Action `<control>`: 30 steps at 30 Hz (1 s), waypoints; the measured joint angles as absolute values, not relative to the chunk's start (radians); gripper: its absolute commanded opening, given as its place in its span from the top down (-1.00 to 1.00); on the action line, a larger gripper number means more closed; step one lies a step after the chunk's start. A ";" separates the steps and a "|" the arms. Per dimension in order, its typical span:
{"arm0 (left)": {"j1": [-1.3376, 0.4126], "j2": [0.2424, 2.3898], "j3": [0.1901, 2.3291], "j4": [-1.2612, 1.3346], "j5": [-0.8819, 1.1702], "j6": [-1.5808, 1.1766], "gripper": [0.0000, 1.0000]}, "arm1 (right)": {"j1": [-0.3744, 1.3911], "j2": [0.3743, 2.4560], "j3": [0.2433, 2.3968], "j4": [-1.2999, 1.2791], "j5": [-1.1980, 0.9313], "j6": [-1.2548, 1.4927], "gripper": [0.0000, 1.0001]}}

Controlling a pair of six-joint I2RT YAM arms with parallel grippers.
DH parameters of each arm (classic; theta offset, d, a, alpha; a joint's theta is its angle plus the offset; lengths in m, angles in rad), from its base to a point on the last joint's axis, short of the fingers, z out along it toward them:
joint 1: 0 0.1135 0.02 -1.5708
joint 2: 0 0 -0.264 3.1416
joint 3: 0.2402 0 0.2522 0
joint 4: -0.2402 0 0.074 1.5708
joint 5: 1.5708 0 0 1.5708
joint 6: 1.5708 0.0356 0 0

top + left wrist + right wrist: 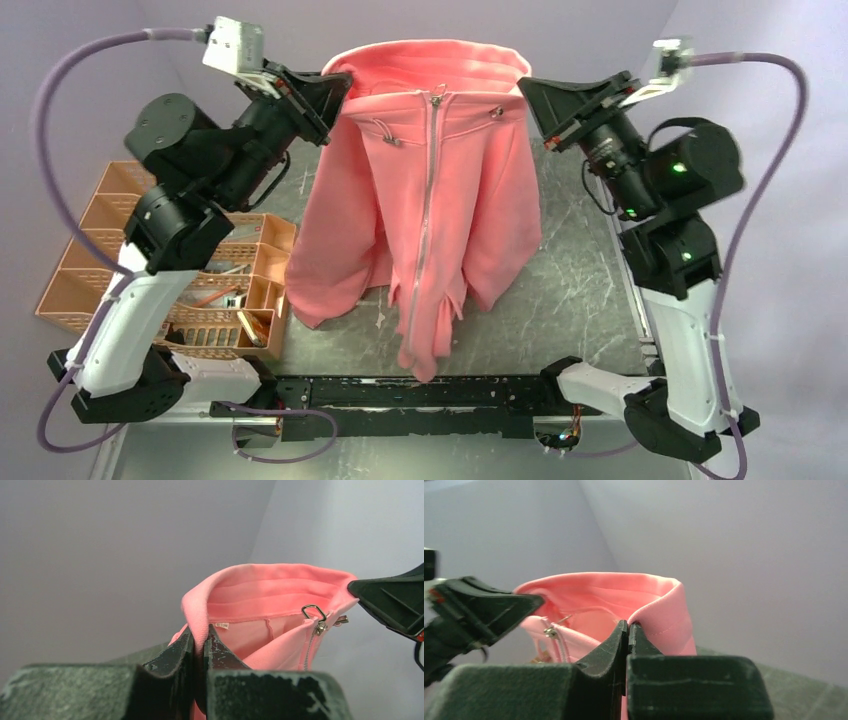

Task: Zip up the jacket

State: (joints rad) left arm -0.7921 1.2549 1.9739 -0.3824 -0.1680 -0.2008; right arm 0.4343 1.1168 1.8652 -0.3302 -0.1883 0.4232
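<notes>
My left pincer and my right pincer are each pressed tight on the collar of the one salmon-pink jacket. It hangs stretched between them above the far half of the bench, with its hem drooping toward the near edge. Its single pale zipper runs closed up to the collar. One orange tray sits at the left edge. The bench top is dark and marbled, and the walls are pale lilac.

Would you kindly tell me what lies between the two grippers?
The collar of the salmon-pink fleece jacket is stretched between the left gripper and the right gripper, with its metal zipper pull midway. The top external view shows this best.
</notes>
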 measured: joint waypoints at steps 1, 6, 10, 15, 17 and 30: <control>-0.792 1.258 1.956 -0.374 -0.193 -0.192 0.84 | 0.434 1.119 1.836 -0.323 -0.165 0.418 1.00; -0.767 1.302 1.820 -0.331 -0.303 -0.170 0.84 | 0.433 1.147 1.597 -0.269 -0.012 0.388 1.00; -0.669 1.387 1.659 -0.297 -0.318 -0.208 0.84 | 0.413 1.261 1.475 -0.244 0.089 0.369 1.00; -0.539 1.588 1.596 -0.280 -0.246 -0.295 0.84 | 0.365 1.437 1.440 -0.220 0.125 0.365 1.00; -0.505 1.666 1.601 -0.274 -0.208 -0.326 0.84 | 0.347 1.501 1.455 -0.216 0.123 0.368 1.00; -0.254 1.859 1.855 -0.274 -0.059 -0.400 -0.99 | 0.264 1.751 1.655 -0.221 0.150 0.375 -0.88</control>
State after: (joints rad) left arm -0.2543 1.8587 1.8549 -0.2741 -0.0586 -0.4000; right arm 0.2638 1.7508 1.6554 -0.2214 0.1497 0.3748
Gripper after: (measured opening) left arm 0.993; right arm 0.807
